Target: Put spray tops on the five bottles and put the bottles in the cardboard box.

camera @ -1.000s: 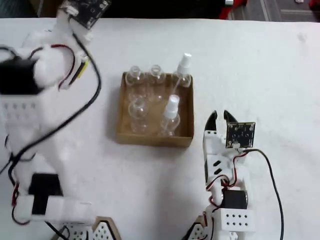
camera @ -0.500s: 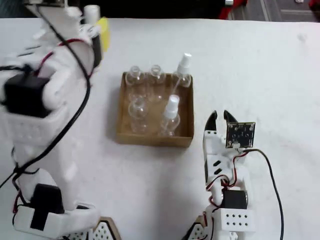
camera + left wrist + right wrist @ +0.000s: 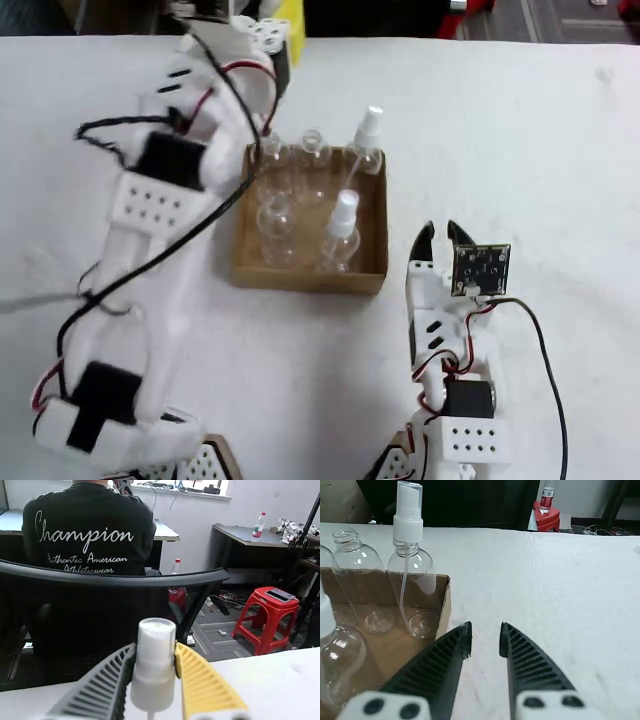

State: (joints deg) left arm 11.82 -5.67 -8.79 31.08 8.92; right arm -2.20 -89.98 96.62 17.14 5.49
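Toward the left, at the back of the bench (image 3: 520,130), the left gripper (image 3: 155,652) is raised just beyond the back-left corner of the cardboard box (image 3: 310,282). Its fingers (image 3: 200,680) are clamped on a white spray top (image 3: 152,665), which stands upright between them. The top's dip tube is cut off at the edge of the wrist view, so its length cannot be judged.

All five bottles stand upright in the box. Three are uncapped: the back-left bottle (image 3: 268,152), the back-middle bottle (image 3: 312,150) and the front-left bottle (image 3: 278,215). From the held top, these open necks lie lower and back toward the arm's own base. The back-left one is nearest, though the arm's cable crosses it in the high view. The top probably needs to come down plumb over a neck, tube first.

The back-right bottle (image 3: 366,150) and front-right bottle (image 3: 342,230) already carry spray tops. Right of the box, the right gripper (image 3: 485,635) sits low near the front-right corner, its fingers (image 3: 530,675) a little apart and holding nothing. The left arm is the nearer one to the open necks.
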